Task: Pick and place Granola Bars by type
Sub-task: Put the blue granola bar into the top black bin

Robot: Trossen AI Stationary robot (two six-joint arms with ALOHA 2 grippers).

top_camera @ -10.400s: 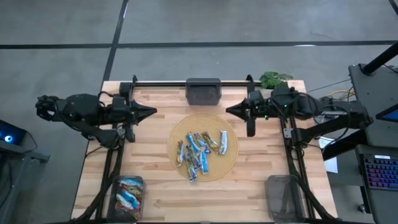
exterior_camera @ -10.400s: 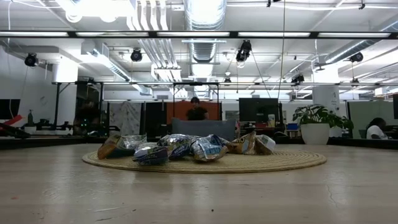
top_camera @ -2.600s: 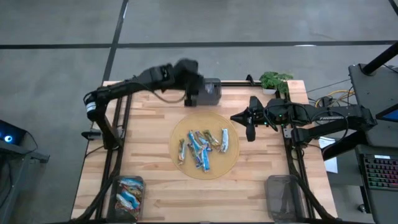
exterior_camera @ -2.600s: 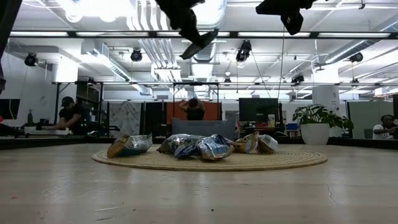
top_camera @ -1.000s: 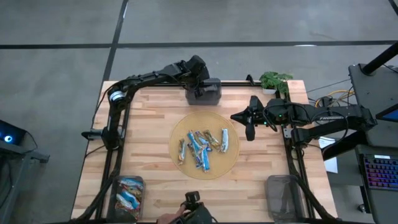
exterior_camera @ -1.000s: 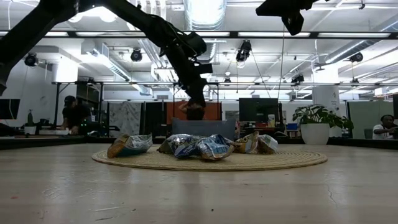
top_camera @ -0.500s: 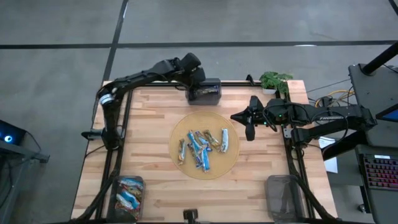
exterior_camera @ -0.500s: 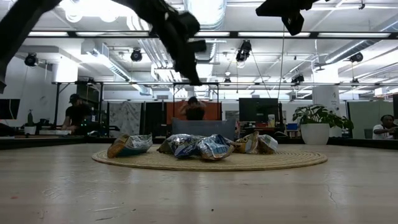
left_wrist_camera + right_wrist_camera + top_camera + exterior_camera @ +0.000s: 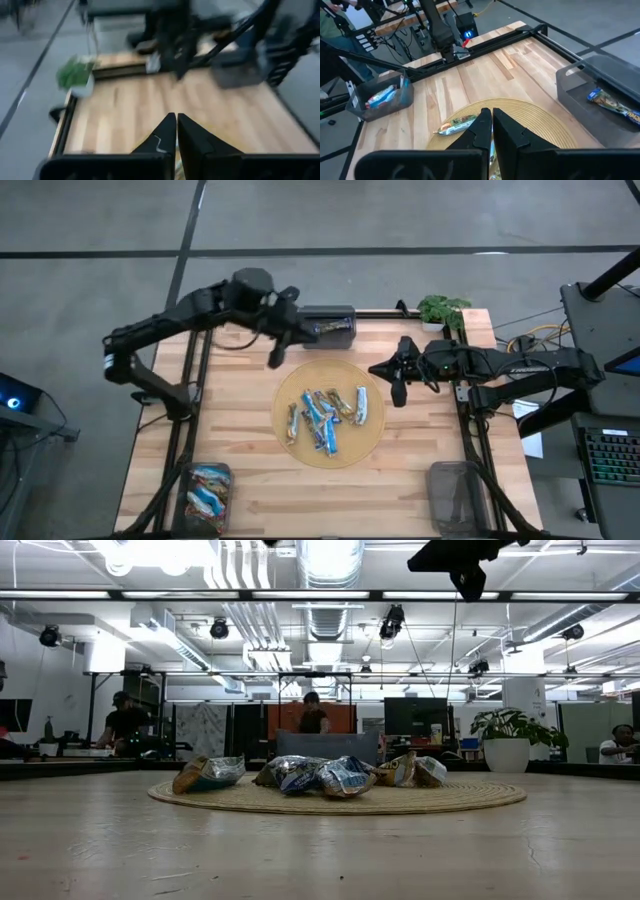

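Several granola bars (image 9: pixel 325 417) in blue, blue-white and orange-brown foil lie heaped on a round woven mat (image 9: pixel 290 385) at mid-table; the low view shows the heap (image 9: pixel 310 775). One more bar (image 9: pixel 615 107) lies inside the grey bin (image 9: pixel 328 326) at the far edge. Other bars fill the near-left bin (image 9: pixel 207 492). My left gripper (image 9: pixel 273 361) hangs shut and empty in the air, left of the far bin; its shut fingers (image 9: pixel 176 117) show in the left wrist view. My right gripper (image 9: pixel 373 367) waits shut above the mat's far right rim, also seen in the right wrist view (image 9: pixel 491 111).
An empty grey bin (image 9: pixel 455 495) stands at the near right corner. A small potted plant (image 9: pixel 440 308) sits at the far right corner. A black rail runs along the far edge. Bare wood lies left and right of the mat. People are in the room beyond.
My left gripper has come beside the far bin, sinking and swinging toward the table's right and far side. The heap on the mat has stayed as it was.
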